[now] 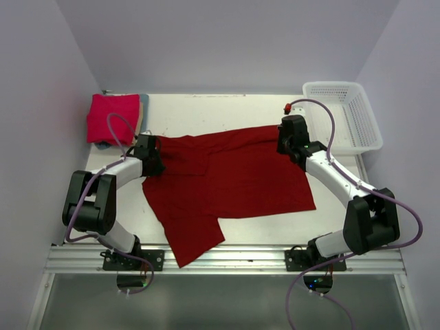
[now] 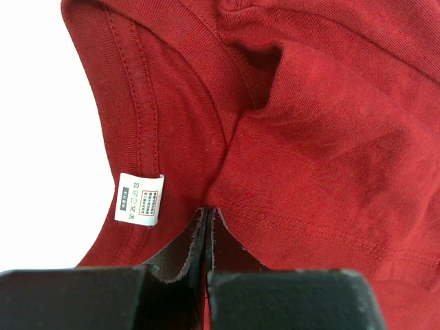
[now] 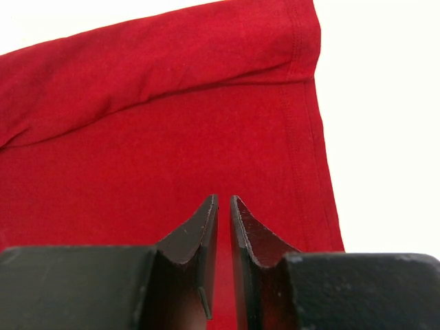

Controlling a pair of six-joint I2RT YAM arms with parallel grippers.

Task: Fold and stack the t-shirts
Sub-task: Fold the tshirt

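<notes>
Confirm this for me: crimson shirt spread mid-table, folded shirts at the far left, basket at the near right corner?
No. The basket is at the far right corner, not the near one, as the top view shows. The crimson shirt is spread mid-table and the folded shirts lie at the far left.

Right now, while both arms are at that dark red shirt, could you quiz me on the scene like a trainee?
1. True or false: the crimson t-shirt lies inside the white basket.
2. Where is the folded pinkish-red t-shirt? A far left corner, B far right corner, C near edge.
3. Fill in: the ___ gripper is nearer the basket.
Key: 1 false, it lies spread on the table; 2 A; 3 right gripper.
</notes>
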